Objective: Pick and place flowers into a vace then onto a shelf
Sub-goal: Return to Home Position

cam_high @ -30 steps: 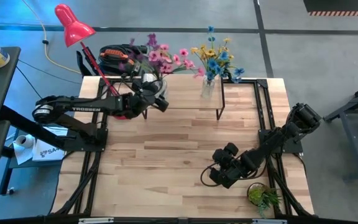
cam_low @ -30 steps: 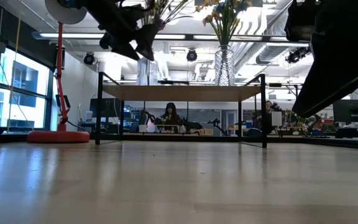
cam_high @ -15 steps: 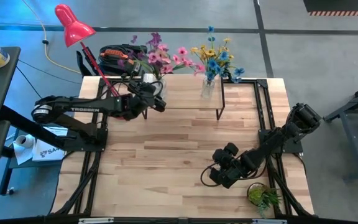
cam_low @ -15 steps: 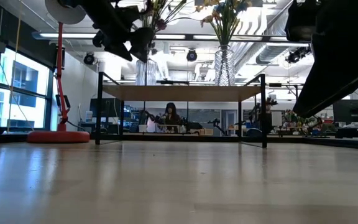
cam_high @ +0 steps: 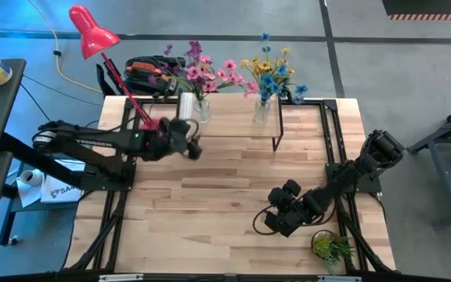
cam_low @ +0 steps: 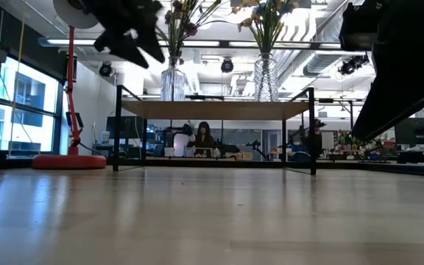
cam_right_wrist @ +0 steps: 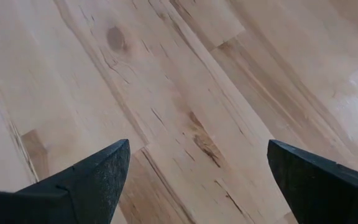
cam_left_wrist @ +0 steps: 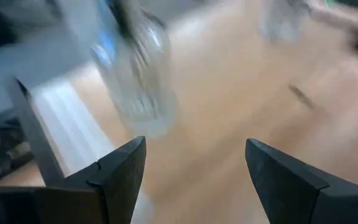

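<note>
We find the pink and purple flowers (cam_high: 203,66) in a clear glass vase (cam_high: 200,110) at the left end of the wood-topped, black-legged shelf (cam_high: 233,121), and the yellow and blue flowers (cam_high: 271,69) in a second glass vase (cam_high: 262,110). The left gripper (cam_left_wrist: 194,143) hangs near the first vase, fingers spread, empty. The right gripper (cam_right_wrist: 197,143) waits low over the table (cam_high: 210,204), likewise spread. Our concern: a wide left-arm swing could topple that vase.

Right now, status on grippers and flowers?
Left gripper open, empty, beside shelf. Right gripper open over table. Flowers in two vases, both on shelf. Nothing blocking.
</note>
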You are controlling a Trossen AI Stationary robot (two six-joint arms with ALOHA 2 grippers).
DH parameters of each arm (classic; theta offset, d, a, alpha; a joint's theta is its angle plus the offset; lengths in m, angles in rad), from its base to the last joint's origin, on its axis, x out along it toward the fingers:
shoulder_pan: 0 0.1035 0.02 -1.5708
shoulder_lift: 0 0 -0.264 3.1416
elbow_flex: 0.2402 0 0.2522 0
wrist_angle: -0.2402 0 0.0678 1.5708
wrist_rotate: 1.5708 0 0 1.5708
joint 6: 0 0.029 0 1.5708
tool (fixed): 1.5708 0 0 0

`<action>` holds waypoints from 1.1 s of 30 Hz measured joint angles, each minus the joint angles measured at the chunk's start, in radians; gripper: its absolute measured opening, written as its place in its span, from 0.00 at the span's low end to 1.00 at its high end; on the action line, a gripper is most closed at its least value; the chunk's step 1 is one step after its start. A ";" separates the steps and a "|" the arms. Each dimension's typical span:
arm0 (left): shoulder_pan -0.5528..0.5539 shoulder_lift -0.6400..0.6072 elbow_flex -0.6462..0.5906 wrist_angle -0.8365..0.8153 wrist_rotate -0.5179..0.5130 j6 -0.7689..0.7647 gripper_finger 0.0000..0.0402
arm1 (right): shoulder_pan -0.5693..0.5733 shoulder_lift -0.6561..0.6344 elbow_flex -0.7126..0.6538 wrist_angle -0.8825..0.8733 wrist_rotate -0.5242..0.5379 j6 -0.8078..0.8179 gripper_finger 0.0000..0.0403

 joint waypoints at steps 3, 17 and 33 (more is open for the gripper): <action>-0.094 -0.011 -0.001 -0.020 0.064 -0.006 0.77 | 0.000 0.000 0.000 0.000 0.001 0.000 0.92; -0.496 0.038 -0.003 -0.027 0.193 -0.185 0.77 | 0.000 0.000 0.000 0.057 -0.006 -0.001 0.92; -0.553 0.072 -0.002 0.055 0.291 -0.327 0.77 | -0.017 0.000 0.000 0.319 -0.001 0.023 0.92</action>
